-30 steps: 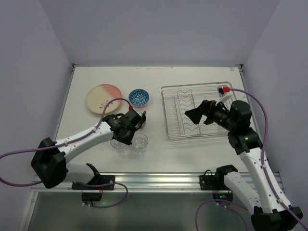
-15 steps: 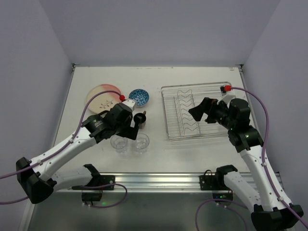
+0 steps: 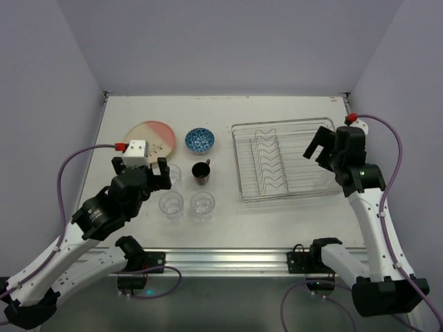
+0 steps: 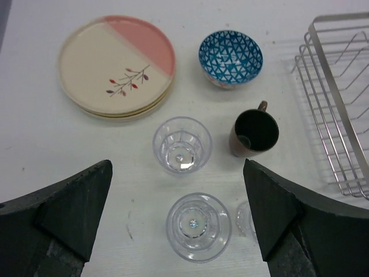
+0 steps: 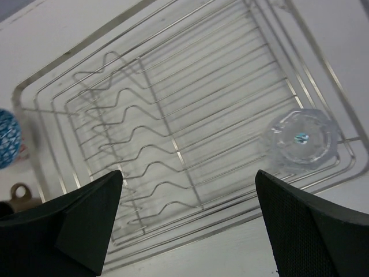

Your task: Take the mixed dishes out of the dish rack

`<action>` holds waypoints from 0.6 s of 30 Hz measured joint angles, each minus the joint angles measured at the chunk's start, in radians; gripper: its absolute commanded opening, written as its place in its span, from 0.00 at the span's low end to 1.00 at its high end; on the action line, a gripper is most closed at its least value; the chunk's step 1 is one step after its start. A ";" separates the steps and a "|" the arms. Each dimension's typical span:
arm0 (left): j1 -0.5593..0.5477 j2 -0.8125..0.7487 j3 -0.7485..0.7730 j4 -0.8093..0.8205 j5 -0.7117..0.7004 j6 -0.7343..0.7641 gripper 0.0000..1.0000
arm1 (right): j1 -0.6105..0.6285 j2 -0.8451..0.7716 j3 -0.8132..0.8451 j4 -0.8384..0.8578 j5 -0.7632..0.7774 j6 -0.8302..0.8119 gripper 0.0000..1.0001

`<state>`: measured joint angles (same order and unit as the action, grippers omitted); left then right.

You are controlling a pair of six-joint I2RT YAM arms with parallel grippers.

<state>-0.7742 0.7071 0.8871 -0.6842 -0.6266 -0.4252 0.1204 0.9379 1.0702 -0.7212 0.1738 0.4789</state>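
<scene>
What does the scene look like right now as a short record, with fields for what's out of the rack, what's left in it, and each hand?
out of rack: stacked plates, bowl, mug, three tumblers, all on the table
left in rack: one tumbler, near a corner of the dish rack
left hand: open, empty, above the unloaded dishes
right hand: open, empty, above the dish rack

One glass tumbler (image 5: pixel 300 146) inside dish rack (image 5: pixel 173 144)
</scene>
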 measured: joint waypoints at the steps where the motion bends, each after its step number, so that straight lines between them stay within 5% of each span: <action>1: 0.000 -0.031 -0.014 0.011 -0.020 0.002 1.00 | -0.024 0.016 0.003 -0.015 0.019 0.001 0.99; 18: 0.000 -0.137 -0.074 0.081 -0.045 0.043 1.00 | -0.287 0.275 0.003 -0.083 0.121 -0.018 0.98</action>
<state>-0.7742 0.5697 0.8127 -0.6029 -0.6720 -0.3817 -0.1665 1.2133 1.0733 -0.8040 0.2947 0.4610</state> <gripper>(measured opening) 0.996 0.989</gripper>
